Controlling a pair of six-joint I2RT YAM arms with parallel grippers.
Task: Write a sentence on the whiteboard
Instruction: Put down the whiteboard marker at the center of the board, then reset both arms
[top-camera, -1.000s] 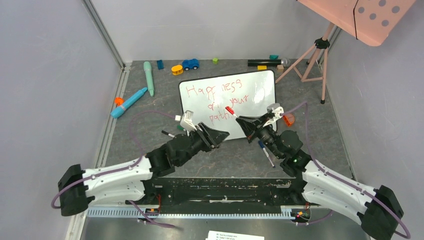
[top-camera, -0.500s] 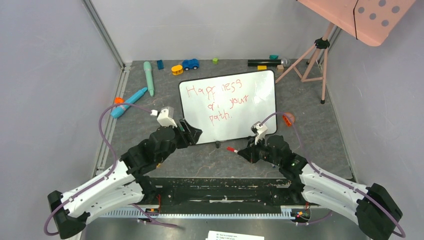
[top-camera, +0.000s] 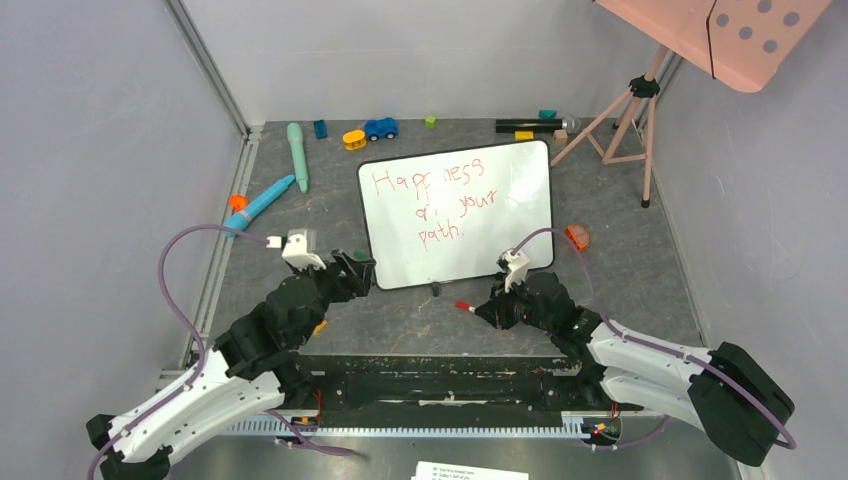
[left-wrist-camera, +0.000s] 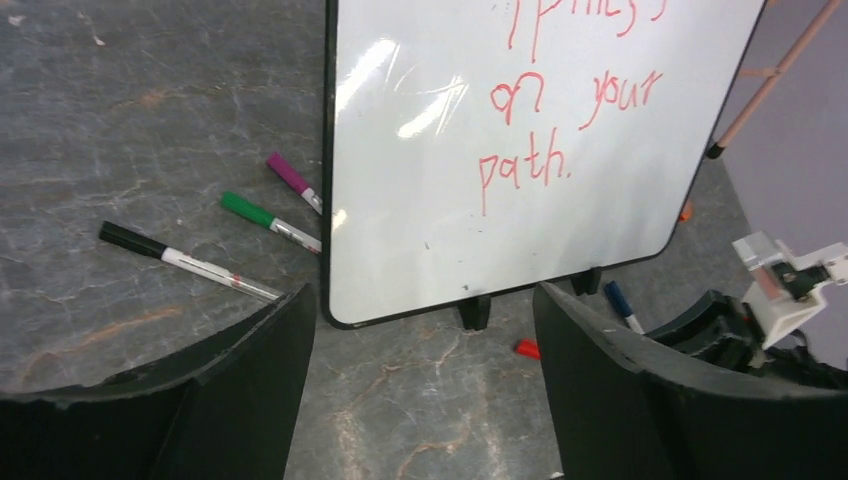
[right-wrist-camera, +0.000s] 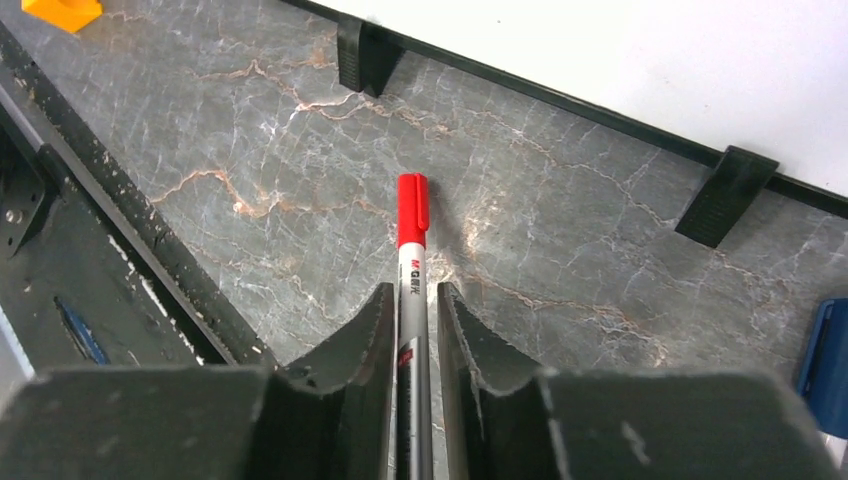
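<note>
The left hand (top-camera: 355, 266) is spread wide and holds nothing. It hangs over the desk (top-camera: 640, 262) just off the whiteboard's near left corner, touching neither. The right hand (right-wrist-camera: 412, 295) is clamped narrow on a marker (right-wrist-camera: 411, 232) with a white barrel and a red cap, the cap on. The marker's long axis runs straight out from the fingers, capped end toward the whiteboard's near edge, between two of its black feet (right-wrist-camera: 362, 52).

The whiteboard (top-camera: 515, 195) lies mid-desk, nearer the far edge, raised on those feet. Its long axis runs roughly along the far edge, turned a little so its right end sits farther back. It is glossy white with a thin black rim and rounded corners. The sentence (top-camera: 432, 205) is in red handwriting, three lines climbing to the right, the lower two reading "on your" and "path."

The desk is dark grey stone-look with pale veins. Black (left-wrist-camera: 188, 262), green (left-wrist-camera: 268, 221) and purple (left-wrist-camera: 293, 182) markers lie by the whiteboard's left edge.
</note>
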